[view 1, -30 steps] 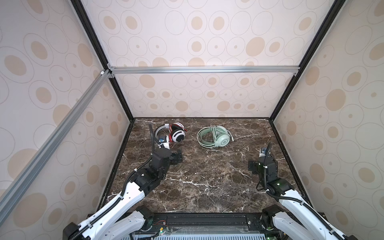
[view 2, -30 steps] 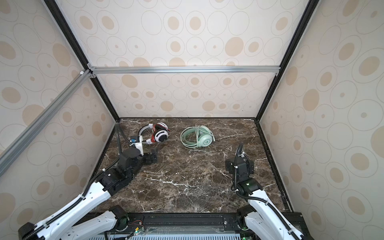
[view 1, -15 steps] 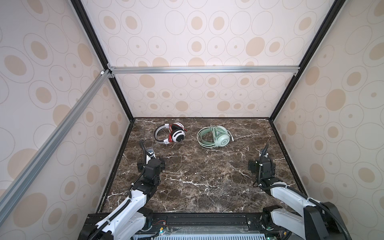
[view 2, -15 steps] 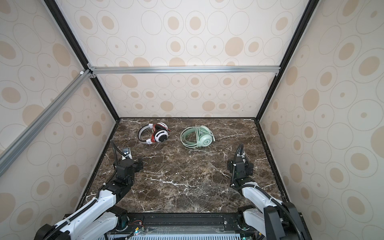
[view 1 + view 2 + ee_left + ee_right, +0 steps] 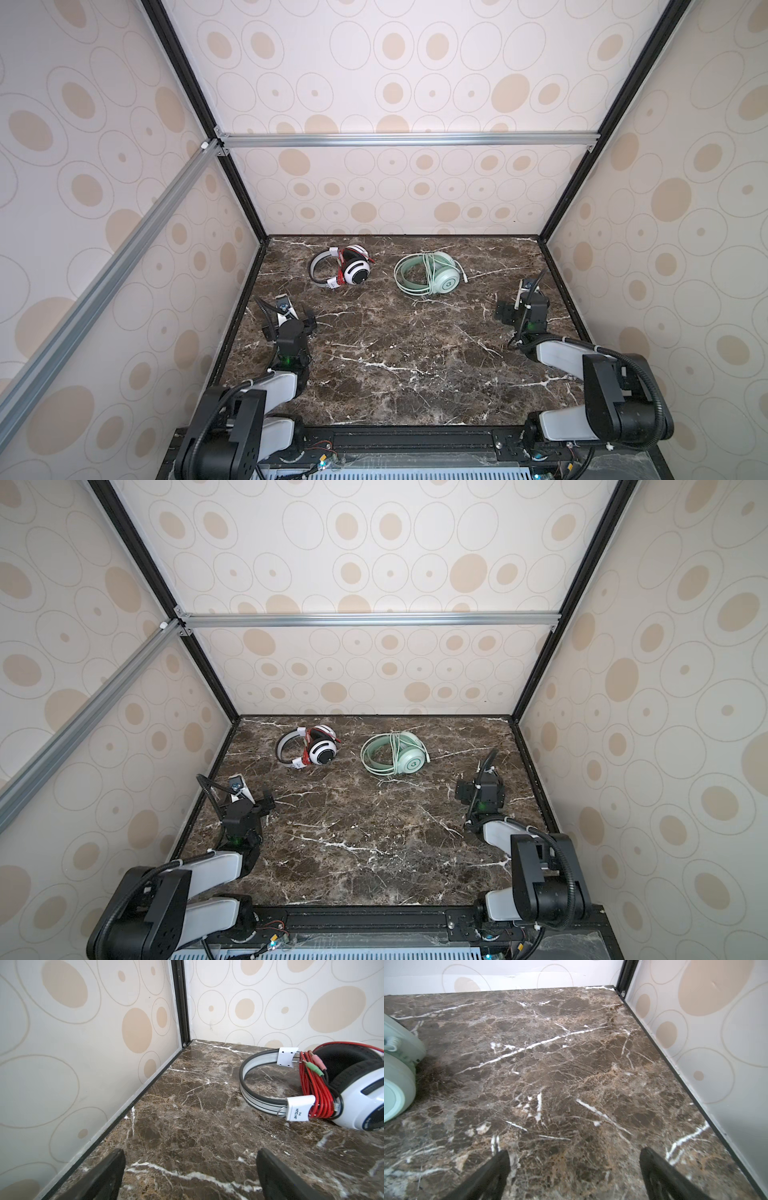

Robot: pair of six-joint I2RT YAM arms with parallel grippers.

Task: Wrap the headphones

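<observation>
Left wrist view: the white headset [image 5: 353,1103] lies on its side on the brown marble table [image 5: 187,1105], toward the right of the view. Its red cable [image 5: 315,1088] is wound in several tight turns across the two slider arms, between the headband and the ear cups. The pink and green plugs [image 5: 314,1064] rest on top of the coil. Judgement: the turns sit at this narrow neck because the band blocks and the cups on either side keep them from sliding off.

Left gripper [image 5: 191,1153]: fingers [image 5: 110,1169] spread wide with nothing between them, low over bare table near the left wall and well apart from the headset.

Right wrist view: the right gripper [image 5: 575,1153] also has its fingers [image 5: 662,1174] wide and empty, over bare table beside the right wall. Only an edge of the mint-green headset [image 5: 398,1084] shows here.

In both top views the mint-green headset lies flat on the far side, right of the white one and apart from it. Its pale green cable [image 5: 428,266] is looped over the band and upper cup, and a short plug end pokes out to the right.

Judgement: both cables appear wound and neither trails across the table, so the task looks finished or nearly so. Both arms sit at the near corners, which reads as a parked pose clear of the work. How tight the green loops are cannot be confirmed at this range.
</observation>
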